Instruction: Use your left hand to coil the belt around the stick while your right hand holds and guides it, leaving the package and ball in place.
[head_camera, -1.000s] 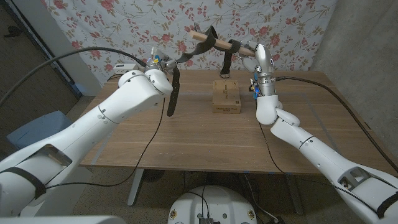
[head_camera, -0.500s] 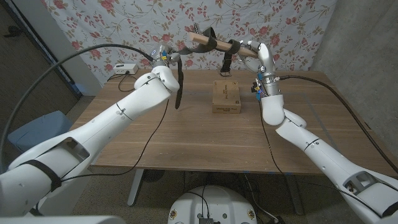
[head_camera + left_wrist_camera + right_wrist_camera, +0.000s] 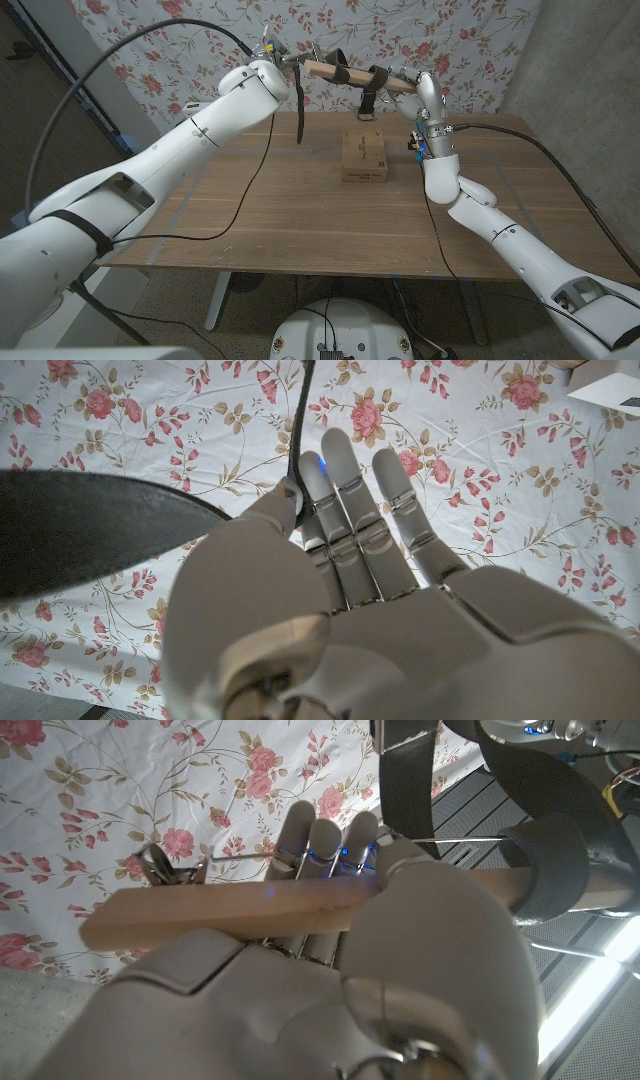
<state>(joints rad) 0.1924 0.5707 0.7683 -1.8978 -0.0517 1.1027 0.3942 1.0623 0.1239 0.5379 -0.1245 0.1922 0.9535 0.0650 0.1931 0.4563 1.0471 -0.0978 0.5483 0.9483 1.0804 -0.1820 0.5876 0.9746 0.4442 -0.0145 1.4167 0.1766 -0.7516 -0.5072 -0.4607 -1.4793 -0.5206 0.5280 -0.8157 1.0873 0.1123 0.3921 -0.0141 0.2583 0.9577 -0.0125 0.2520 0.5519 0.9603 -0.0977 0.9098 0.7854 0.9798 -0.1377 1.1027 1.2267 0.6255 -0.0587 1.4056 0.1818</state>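
Left hand [image 3: 272,72] — hidden behind its own wrist in the head view, contact with the belt [image 3: 301,105] unresolved. Stick [image 3: 300,907] — its right end is covered by the right hand [image 3: 330,910]. Belt in the left wrist view: blurred, cut by the edge.

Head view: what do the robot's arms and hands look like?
Both arms are glossy white rounded shells with dark bands at the joints. Black cables trail from each. The left hand and right hand are light grey, jointed, with small blue lights on the fingers.
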